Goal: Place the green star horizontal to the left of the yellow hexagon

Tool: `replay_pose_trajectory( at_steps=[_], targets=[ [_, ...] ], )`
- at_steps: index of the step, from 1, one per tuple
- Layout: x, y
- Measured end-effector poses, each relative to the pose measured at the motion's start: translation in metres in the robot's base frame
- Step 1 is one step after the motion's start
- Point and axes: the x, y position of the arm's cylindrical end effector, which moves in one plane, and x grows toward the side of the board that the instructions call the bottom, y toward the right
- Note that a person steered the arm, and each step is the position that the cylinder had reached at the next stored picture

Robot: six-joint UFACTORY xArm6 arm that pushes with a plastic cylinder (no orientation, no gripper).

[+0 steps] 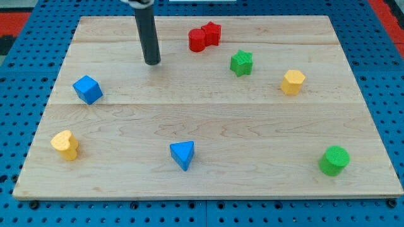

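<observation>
No claw is fitted, so its state cannot be told; only my tip (152,63) is seen. The green star (241,62) lies well to its right, untouched, already left of the yellow hexagon (292,82) but higher on the surface (208,176); levelling remains.

my tip (152,62) left of green star (241,63), yellow hexagon (292,82)
</observation>
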Motion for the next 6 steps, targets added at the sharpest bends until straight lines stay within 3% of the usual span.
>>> replay_pose_trajectory(
  at_steps=[2,3,5,6],
  targets=[
    [-0.045,0.099],
    [-0.025,0.163],
    [0.125,0.165],
    [0.112,0.119]
  ],
)
